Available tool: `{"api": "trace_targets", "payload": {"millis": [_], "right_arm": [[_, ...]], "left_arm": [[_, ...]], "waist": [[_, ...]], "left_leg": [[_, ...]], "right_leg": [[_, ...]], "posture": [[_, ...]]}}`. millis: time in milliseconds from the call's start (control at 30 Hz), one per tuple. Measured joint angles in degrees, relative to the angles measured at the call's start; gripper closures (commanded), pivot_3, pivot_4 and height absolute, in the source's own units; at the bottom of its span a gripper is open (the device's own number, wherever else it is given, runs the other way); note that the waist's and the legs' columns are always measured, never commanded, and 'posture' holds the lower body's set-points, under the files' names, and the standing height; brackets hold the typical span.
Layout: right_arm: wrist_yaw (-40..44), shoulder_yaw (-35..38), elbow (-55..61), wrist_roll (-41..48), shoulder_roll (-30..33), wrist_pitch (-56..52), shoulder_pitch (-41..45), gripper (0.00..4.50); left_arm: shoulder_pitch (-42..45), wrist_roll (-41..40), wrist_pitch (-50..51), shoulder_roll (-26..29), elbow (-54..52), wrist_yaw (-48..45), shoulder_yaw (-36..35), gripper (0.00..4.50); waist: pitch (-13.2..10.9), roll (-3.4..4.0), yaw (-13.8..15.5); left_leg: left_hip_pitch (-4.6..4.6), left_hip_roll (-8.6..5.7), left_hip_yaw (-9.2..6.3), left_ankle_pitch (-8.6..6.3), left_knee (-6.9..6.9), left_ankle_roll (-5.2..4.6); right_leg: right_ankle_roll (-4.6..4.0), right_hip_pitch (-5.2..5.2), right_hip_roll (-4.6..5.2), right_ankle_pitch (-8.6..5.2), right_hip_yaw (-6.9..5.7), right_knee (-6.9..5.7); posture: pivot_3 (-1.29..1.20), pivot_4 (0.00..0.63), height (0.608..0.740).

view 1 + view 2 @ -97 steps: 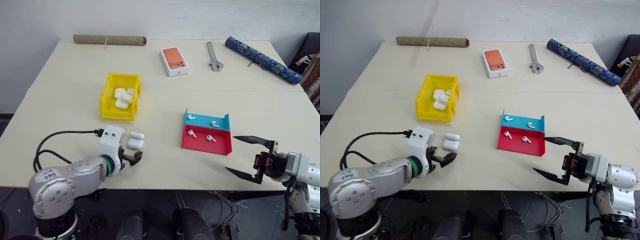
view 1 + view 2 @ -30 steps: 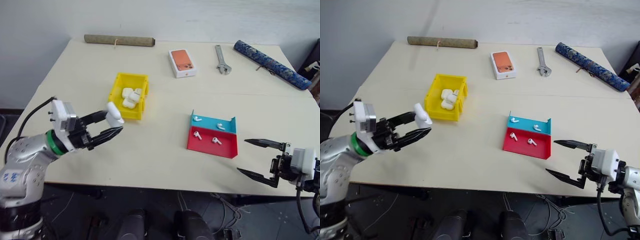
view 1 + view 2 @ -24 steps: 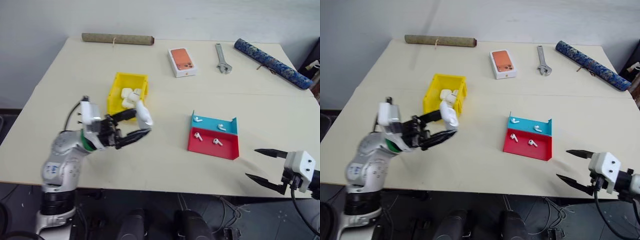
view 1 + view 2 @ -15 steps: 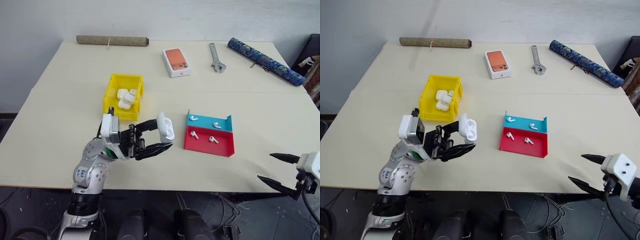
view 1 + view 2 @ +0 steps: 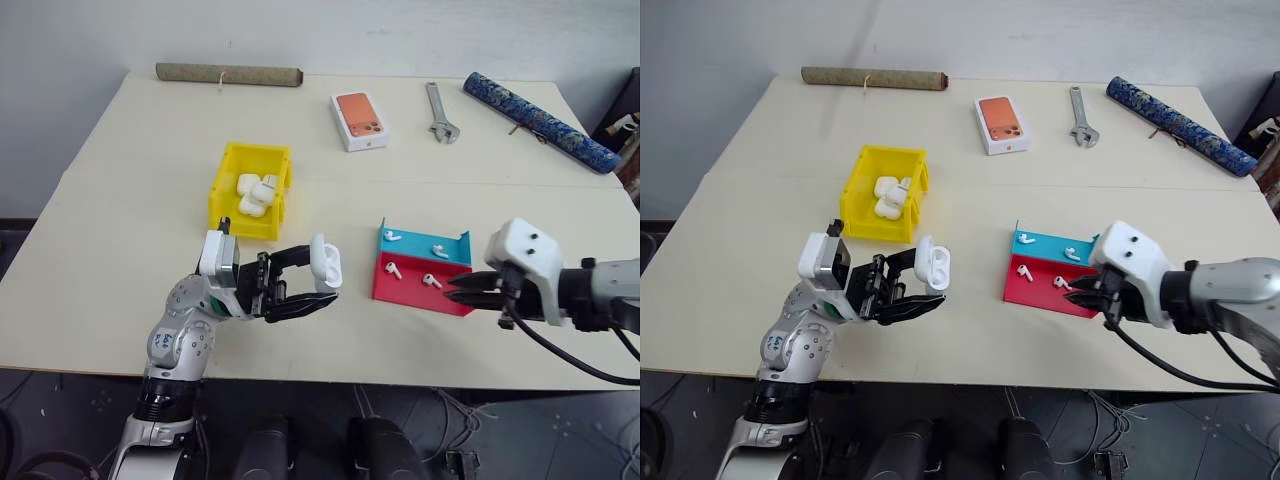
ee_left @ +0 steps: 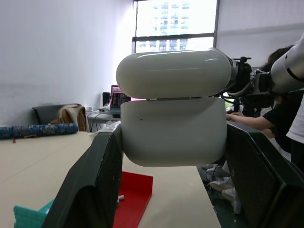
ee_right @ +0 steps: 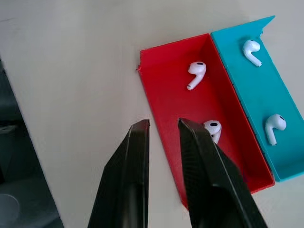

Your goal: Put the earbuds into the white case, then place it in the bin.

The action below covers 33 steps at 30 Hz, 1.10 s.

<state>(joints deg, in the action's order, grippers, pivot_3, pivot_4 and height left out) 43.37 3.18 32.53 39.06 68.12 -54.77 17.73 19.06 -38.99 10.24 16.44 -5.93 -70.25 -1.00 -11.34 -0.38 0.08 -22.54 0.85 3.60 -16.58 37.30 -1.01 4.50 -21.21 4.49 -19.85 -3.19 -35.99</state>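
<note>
My left gripper (image 5: 322,280) is shut on the white case (image 5: 325,258) and holds it above the table's front middle, left of the tray. The left wrist view shows the case (image 6: 173,128) clamped between both fingers, lid uppermost. Several earbuds lie in the red-and-blue tray (image 5: 452,302): two in the red half (image 7: 195,71) (image 7: 212,128) and two in the blue half (image 7: 251,50). My right gripper (image 5: 452,292) hovers at the tray's near right corner, its fingers (image 7: 187,124) a narrow gap apart with nothing between them. The yellow bin (image 5: 222,190) stands further back on the left.
Several white cases (image 5: 255,192) lie inside the bin. Along the far edge are a brown roll (image 5: 228,73), an orange phone box (image 5: 360,122), a wrench (image 5: 443,112) and a blue patterned roll (image 5: 540,122). A person (image 6: 266,109) sits beyond the table.
My left arm has swung right with the case, from beside the bin to the front middle. The right gripper came in from over the table's front right to the tray, and its fingers narrowed.
</note>
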Motion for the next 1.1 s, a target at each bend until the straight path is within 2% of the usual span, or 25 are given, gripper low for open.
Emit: {"api": "trace_targets", "payload": {"millis": [100,233,333,467,767,867,967,1100], "right_arm": [[-1.91,-7.33,-2.04,-5.91,-1.06,-0.38,4.41,3.39],[-1.75,-12.77,-4.48,-10.20,-2.87,-0.90,8.24,3.39],[-0.79,-15.29,-5.61,-12.04,-3.80,-1.61,10.13,2.80],[0.38,-17.36,-6.39,-14.62,-4.55,-1.63,11.22,1.46],[0.47,-19.13,-10.28,-19.16,-9.39,-1.55,13.10,1.46],[0.50,-20.05,-12.36,-20.96,-10.70,-1.33,13.10,2.07],[0.52,-20.47,-13.49,-22.58,-11.59,-1.30,13.19,3.08],[0.98,-20.74,-13.76,-23.92,-12.51,-1.14,13.29,3.08]], "left_arm": [[-0.90,0.24,-0.27,0.18,-0.23,0.12,0.37,1.72],[-1.77,0.77,-0.44,0.41,-0.39,0.33,0.62,1.72],[-1.94,0.98,-0.59,0.44,-0.54,0.76,0.91,1.72],[-2.78,0.98,0.05,1.04,-1.38,1.38,1.06,1.72],[-3.56,0.99,0.24,1.27,-2.42,1.94,1.60,1.72],[-3.56,0.99,0.19,1.29,-2.42,1.94,1.62,1.72],[-3.56,0.99,0.18,1.48,-2.42,1.93,1.62,1.72],[-3.57,0.98,0.21,1.70,-2.45,1.93,1.62,1.72]], "waist": [[0.00,0.00,0.02],[0.00,0.00,-0.14],[0.00,0.00,-0.17],[0.00,0.00,-0.18],[0.00,0.00,-0.24],[0.00,0.00,-0.24],[0.00,0.00,-0.24],[0.00,0.00,-0.25]], "left_leg": [[-0.18,-0.01,0.01,0.05,0.03,-0.04],[-0.21,-0.01,0.05,0.09,0.06,-0.06],[-0.20,0.00,0.03,0.10,0.10,-0.06],[-0.20,0.00,0.04,0.10,0.11,-0.06],[-0.19,0.00,0.05,0.11,0.19,-0.05],[-0.19,0.00,0.05,0.11,0.21,-0.06],[-0.19,0.00,0.05,0.11,0.22,-0.06],[-0.19,0.00,0.05,0.11,0.23,-0.06]], "right_leg": [[0.00,-0.16,0.00,0.00,-0.02,-0.05],[0.01,-0.22,0.00,0.01,-0.02,-0.15],[0.01,-0.23,0.00,0.00,-0.02,-0.23],[0.01,-0.26,0.01,0.00,0.00,-0.30],[0.01,-0.28,0.02,0.00,0.00,-0.47],[0.01,-0.28,0.02,0.00,0.00,-0.49],[0.01,-0.28,0.02,0.00,0.00,-0.50],[0.01,-0.28,0.02,0.00,0.01,-0.53]], "posture": [[0.00,0.150,0.740],[0.00,0.150,0.740],[0.00,0.150,0.740],[0.00,0.150,0.740],[0.00,0.150,0.740],[0.00,0.150,0.740],[0.00,0.150,0.740],[0.00,0.150,0.740]]}}
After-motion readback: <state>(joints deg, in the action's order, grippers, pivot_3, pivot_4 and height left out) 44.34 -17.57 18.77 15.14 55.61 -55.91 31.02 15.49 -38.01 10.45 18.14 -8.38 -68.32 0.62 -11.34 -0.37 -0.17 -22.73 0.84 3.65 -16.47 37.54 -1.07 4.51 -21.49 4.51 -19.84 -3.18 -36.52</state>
